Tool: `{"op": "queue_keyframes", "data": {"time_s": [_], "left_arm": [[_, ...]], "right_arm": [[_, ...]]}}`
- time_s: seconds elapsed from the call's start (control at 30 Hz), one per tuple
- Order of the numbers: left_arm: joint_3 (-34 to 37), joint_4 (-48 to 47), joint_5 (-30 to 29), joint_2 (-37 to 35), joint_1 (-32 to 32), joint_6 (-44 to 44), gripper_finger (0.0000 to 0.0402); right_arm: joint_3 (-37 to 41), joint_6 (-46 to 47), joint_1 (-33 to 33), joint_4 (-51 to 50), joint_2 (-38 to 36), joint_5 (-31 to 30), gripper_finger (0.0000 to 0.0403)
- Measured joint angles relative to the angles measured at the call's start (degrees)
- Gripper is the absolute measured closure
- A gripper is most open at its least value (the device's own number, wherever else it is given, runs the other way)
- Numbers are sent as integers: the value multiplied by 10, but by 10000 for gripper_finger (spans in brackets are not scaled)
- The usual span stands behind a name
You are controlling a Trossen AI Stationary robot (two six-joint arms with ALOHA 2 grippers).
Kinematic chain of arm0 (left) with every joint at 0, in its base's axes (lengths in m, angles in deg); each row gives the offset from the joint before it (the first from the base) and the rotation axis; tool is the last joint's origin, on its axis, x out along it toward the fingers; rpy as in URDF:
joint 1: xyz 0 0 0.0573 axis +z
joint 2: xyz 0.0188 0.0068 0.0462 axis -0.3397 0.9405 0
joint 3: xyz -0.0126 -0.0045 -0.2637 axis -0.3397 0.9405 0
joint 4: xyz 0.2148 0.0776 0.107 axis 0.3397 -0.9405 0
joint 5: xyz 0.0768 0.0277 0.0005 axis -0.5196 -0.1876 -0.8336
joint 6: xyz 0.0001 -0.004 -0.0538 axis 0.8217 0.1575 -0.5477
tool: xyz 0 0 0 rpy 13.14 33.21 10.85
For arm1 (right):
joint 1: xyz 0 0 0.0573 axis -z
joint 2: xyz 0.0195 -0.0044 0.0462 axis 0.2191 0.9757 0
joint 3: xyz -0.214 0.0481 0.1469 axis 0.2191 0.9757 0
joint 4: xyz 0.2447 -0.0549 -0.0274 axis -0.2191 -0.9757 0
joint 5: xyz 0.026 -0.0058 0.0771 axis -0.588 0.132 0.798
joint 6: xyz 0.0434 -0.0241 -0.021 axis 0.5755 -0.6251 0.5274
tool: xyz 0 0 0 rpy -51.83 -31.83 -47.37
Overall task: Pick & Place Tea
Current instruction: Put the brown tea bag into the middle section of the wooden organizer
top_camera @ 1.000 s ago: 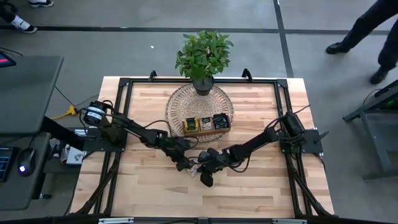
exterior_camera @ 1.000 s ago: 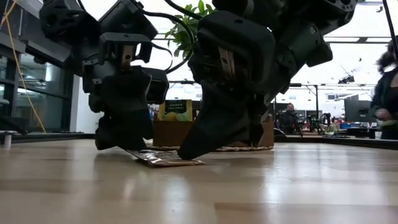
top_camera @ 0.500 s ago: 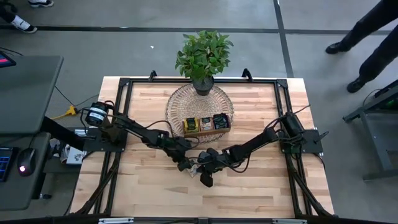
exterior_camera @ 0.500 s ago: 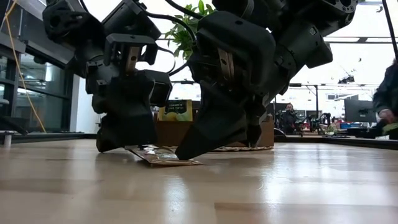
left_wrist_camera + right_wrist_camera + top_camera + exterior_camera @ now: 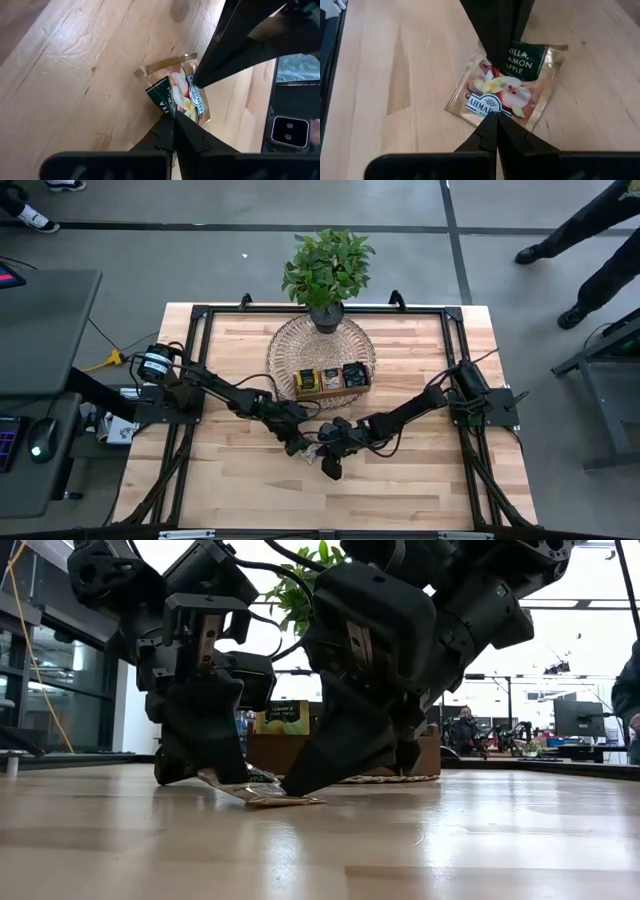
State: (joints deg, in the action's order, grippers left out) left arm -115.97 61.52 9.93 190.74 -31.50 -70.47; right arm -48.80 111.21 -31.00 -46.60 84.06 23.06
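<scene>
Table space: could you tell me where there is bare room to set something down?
Bare wood lies along the table's near edge and in both far corners beside the mat. It is crowded mid-table, where both grippers meet over a sachet, just before the tray.

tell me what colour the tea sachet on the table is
Pinkish tea sachet with a dark green label band and fruit picture; clearest in the right wrist view.

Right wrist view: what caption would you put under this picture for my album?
Two shut grippers, right and left, meet on a tea sachet on the wooden table.
</scene>
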Motion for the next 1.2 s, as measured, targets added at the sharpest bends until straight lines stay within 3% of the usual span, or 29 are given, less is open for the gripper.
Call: {"op": "queue_keyframes", "data": {"time_s": [0.27, 0.5, 0.73, 0.83, 0.97, 1.1, 1.2], "left_arm": [[0, -1, -2, 0, 0, 5, 401], [-14, -14, 25, -14, 0, 17, 401], [-105, -155, 19, -65, 0, 99, 401], [-171, -252, -10, -72, 0, 163, 401], [-275, -393, -92, -72, 0, 260, 401], [-352, -480, -180, -64, 4, 348, 401], [-391, -507, -209, -44, 22, 396, 401]], "right_arm": [[2, -19, -4, -54, -70, -28, 403], [1, -19, -10, -193, -190, -46, 402], [1, 46, -33, -403, -305, -112, 402], [13, 111, -48, -485, -344, -150, 402], [53, 235, -75, -553, -389, -195, 402], [106, 321, -103, -547, -418, -211, 402], [132, 350, -117, -529, -425, -211, 403]]}}
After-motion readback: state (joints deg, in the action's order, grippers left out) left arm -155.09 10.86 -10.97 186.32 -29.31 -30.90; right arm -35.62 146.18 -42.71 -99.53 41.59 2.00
